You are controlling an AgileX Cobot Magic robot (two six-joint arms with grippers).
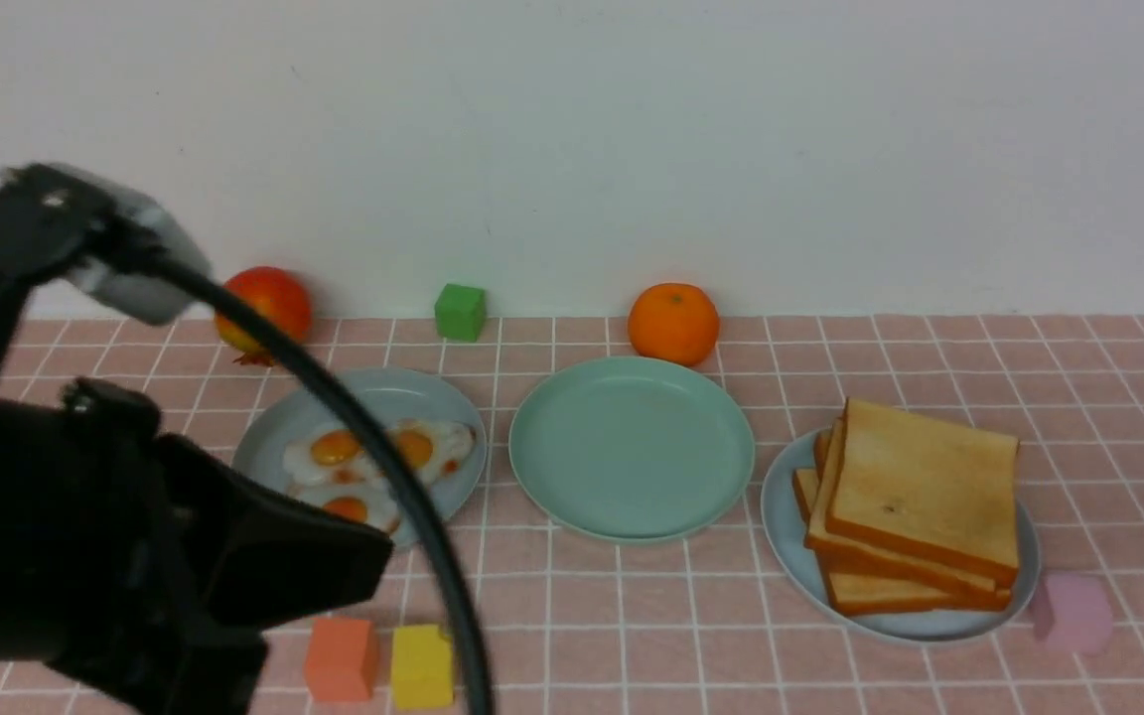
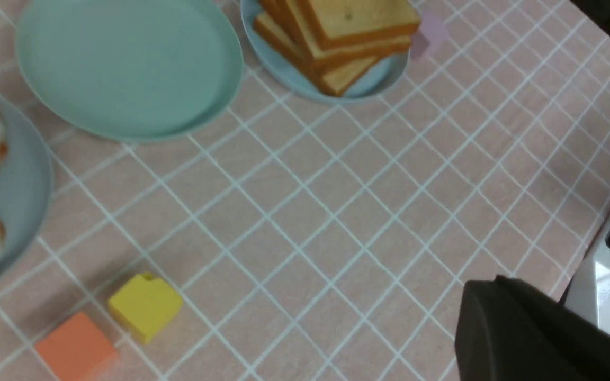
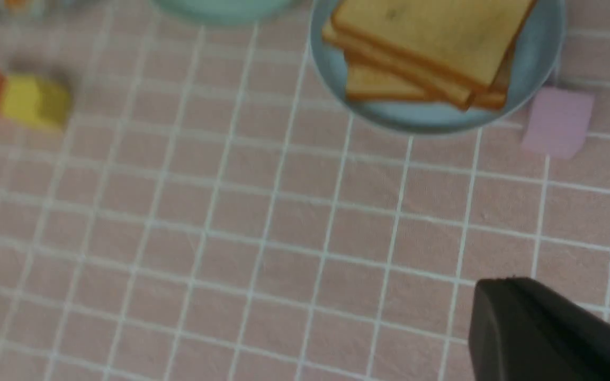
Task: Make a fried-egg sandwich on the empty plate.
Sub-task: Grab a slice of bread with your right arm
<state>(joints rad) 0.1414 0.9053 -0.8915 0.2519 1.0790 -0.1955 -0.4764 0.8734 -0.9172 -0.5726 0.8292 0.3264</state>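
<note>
Front view: the round, shallow, matte teal-green plate (image 1: 632,501) lies bare at frame centre on the pink, white-gridded desk (image 1: 632,616). Left of it is a grey-blue egg plate (image 1: 264,447) with white, orange-yolked fried eggs (image 1: 329,452). Right of it is a grey-blue toast plate (image 1: 929,626) carrying stacked golden-brown toast slices (image 1: 920,492). The black left gripper (image 1: 294,566) fills the lower left, overlapping the egg plate's near edge, apart from the teal-green plate. Left wrist view: teal-green plate upper left, one gripper finger (image 2: 522,333) lower right, well apart; opening cannot be told. Right wrist view: black right gripper (image 3: 538,333) lower right, one finger visible, opening likewise unclear; teal-green plate a sliver at the top edge.
</note>
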